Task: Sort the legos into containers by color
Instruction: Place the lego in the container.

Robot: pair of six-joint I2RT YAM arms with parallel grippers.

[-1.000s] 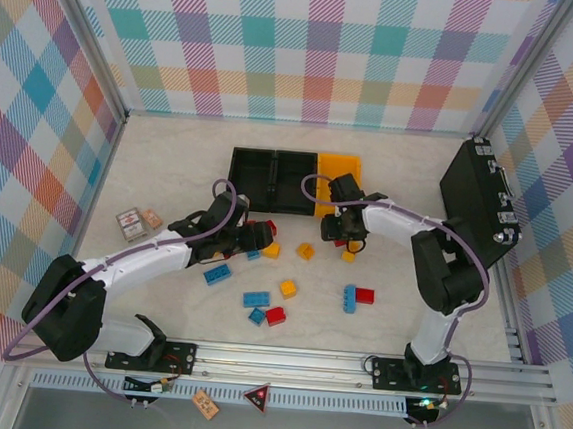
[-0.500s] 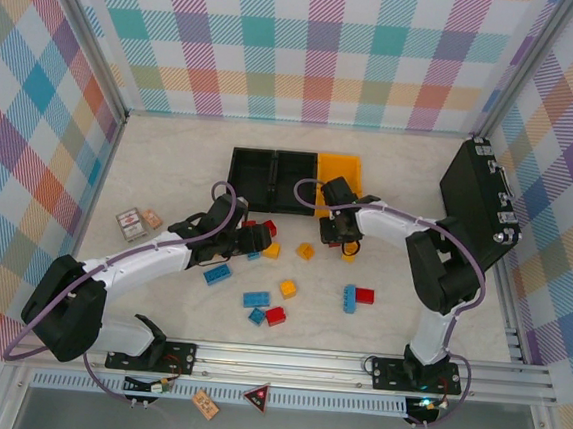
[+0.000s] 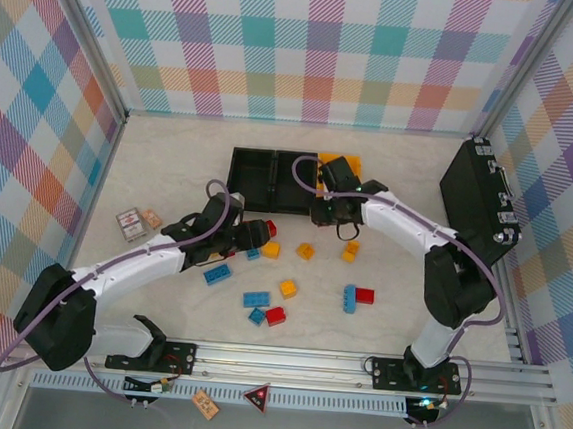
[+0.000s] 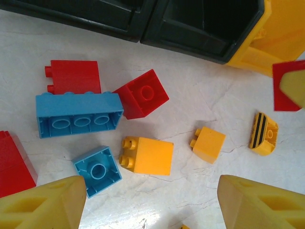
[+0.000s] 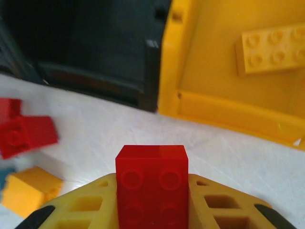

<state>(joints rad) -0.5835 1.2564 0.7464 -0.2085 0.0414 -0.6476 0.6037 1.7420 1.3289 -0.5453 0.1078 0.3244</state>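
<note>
The table (image 3: 170, 164) is pale and marbled, boxed in by walls of pastel plaid cloth on aluminium posts. Three open plastic bins stand joined in a row at its far middle: two black bins (image 3: 253, 176) and one yellow-orange bin (image 3: 349, 166).

My right fingers (image 5: 202, 188) are clenched on a small red two-by-two studded brick (image 5: 152, 183), held at the bins' near wall where black meets yellow-orange. Its studded face is turned back toward my wrist. Inside the yellow-orange bin one long orange plate (image 5: 271, 47) lies flat, studs up.

My left fingers (image 4: 43, 205) stand apart with nothing between them, over loose bricks near the black bins. Under them I count three red bricks (image 4: 141, 94), two blue, two plain orange bricks (image 4: 147, 155) and one rounded yellow piece with black stripes (image 4: 263, 133). The longer blue brick (image 4: 78, 114) lies on its side, hollow side facing away from the bins, its long axis roughly along the bins' front wall.
</note>
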